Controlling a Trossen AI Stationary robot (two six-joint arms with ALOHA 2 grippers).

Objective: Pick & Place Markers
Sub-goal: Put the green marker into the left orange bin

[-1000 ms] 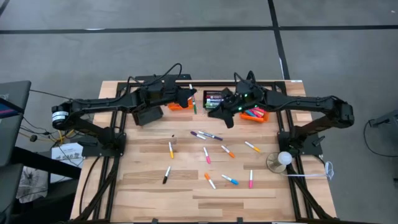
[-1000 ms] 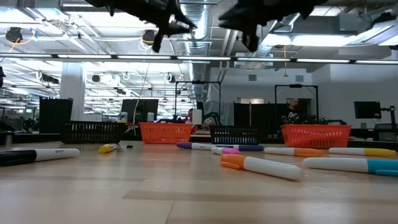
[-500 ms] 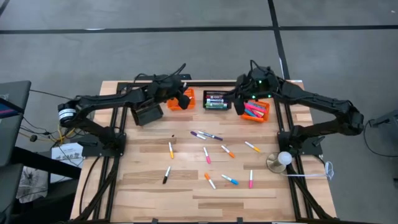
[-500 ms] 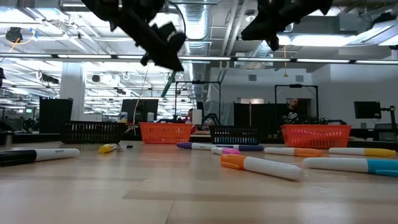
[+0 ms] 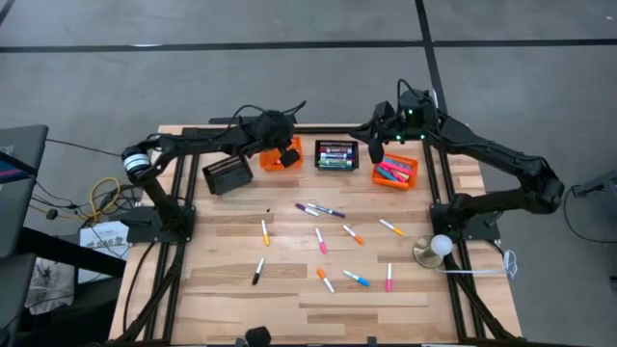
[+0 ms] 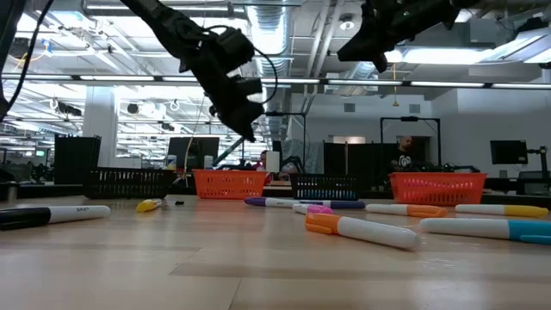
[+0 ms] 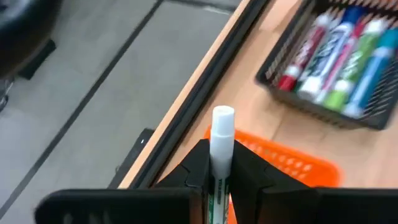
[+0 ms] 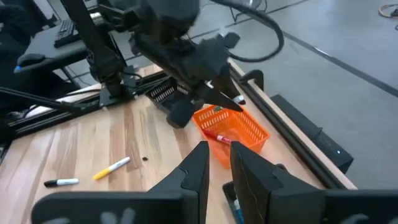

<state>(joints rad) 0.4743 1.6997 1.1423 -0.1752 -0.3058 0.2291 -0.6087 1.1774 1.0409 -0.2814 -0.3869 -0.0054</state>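
High view lays out a pale wooden plank table (image 5: 231, 289) on a grey concrete floor, with a dozen or so loose capped markers (image 5: 321, 240) in mixed colours scattered over its middle and near part. Along the far edge stand four small mesh baskets: a black one (image 5: 228, 174) at the left, an orange one (image 5: 280, 156) beside it, a black one full of markers (image 5: 336, 155) in the centre, and an orange one holding pink and blue markers (image 5: 395, 172) at the right. The left gripper (image 5: 287, 154) hangs over the left orange basket, its fingers closed on a white-capped green marker (image 7: 219, 149) that stands upright between them, seen in the left wrist view above the orange mesh. The right gripper (image 5: 379, 146) hovers between the centre black basket and the right orange basket, fingers nearly together with a narrow gap and nothing between them. Low view looks across the markers into a lit workshop with ceiling ducts, monitors and a person (image 6: 406, 155) far behind
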